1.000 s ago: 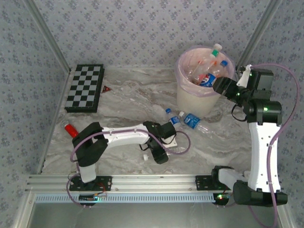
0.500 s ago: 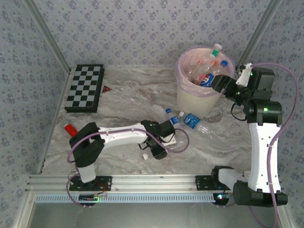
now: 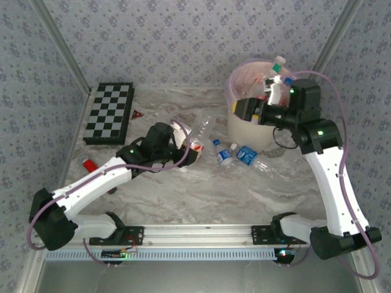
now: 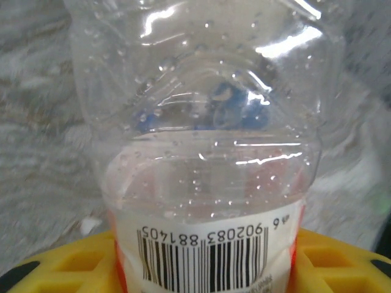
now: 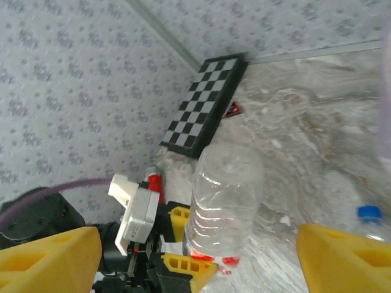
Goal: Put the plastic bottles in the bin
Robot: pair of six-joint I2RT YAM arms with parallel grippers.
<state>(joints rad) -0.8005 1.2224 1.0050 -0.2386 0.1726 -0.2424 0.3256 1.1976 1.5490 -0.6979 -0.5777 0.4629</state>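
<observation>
L: left gripper (image 3: 187, 145) is clenched on red-labelled bottle (image 4: 201, 183), held mid-table (image 3: 183, 189), well apart from bin (image 3: 244, 131) | R: right gripper (image 3: 241, 111) is spread empty beside bin | RISK: arms could be clashed at bin; thin bottle could be buckled and dropped

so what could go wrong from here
The left gripper holds the clear bottle by its label end, so it could slip. The right gripper hangs open at the near rim of the bin, so the two grippers could collide. The bin looks heaped, so the bottle may roll off.
</observation>
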